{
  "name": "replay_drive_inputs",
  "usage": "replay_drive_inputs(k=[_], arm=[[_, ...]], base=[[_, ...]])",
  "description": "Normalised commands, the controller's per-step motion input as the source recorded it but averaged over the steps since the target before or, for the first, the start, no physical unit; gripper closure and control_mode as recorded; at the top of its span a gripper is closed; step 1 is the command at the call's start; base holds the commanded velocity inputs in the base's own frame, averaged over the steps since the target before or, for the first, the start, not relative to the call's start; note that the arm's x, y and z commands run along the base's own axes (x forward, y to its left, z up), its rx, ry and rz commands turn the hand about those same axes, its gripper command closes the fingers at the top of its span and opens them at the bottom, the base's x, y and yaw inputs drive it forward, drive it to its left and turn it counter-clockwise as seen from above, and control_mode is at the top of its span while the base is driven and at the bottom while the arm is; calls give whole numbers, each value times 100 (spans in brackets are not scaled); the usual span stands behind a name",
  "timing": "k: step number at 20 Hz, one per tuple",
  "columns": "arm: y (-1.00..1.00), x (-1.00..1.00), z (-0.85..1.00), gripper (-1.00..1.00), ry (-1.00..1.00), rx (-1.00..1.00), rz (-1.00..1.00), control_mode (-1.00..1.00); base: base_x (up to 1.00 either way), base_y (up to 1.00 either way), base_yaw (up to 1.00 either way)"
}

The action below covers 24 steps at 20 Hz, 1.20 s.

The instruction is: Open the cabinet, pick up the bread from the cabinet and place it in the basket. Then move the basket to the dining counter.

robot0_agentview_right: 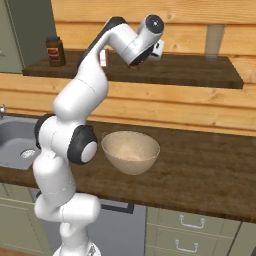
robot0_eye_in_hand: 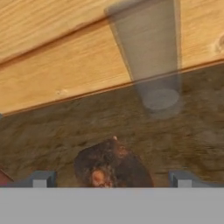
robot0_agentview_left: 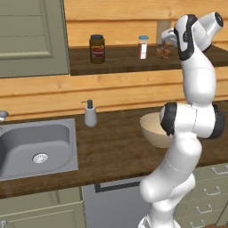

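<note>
On the open cabinet shelf [robot0_agentview_left: 120, 62], past the dark jar [robot0_agentview_left: 96, 48] and spice bottle [robot0_agentview_left: 142, 47], the gripper [robot0_eye_in_hand: 111, 179] stood spread around the bread [robot0_eye_in_hand: 113, 165], not yet pinching it. Next, judging by this, it needed closing and carrying down to the basket [robot0_agentview_right: 130, 151] on the worktop [robot0_agentview_right: 200, 165].

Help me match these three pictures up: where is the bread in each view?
Left base view: bread on the upper shelf, far right, just left of the arm.
Right base view: I cannot make it out; the arm covers that part of the shelf.
Hand view: bottom centre, between the fingertips.
Shared landmark: the grey post behind it.
</note>
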Motion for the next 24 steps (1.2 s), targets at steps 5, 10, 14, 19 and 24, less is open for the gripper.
replay_drive_inputs(k=[5,10,14,19,24], arm=[[-2,18,-18,-100,1,0,8,-100],[-1,15,-22,-100,0,-1,14,-100],[0,16,-4,-100,0,-2,14,-100],[0,4,-6,-100,-1,-6,14,-100],[0,-1,-24,-100,-6,-10,14,-100]], base=[[0,0,0],[0,0,0],[0,0,0],[0,0,0],[0,0,0]])
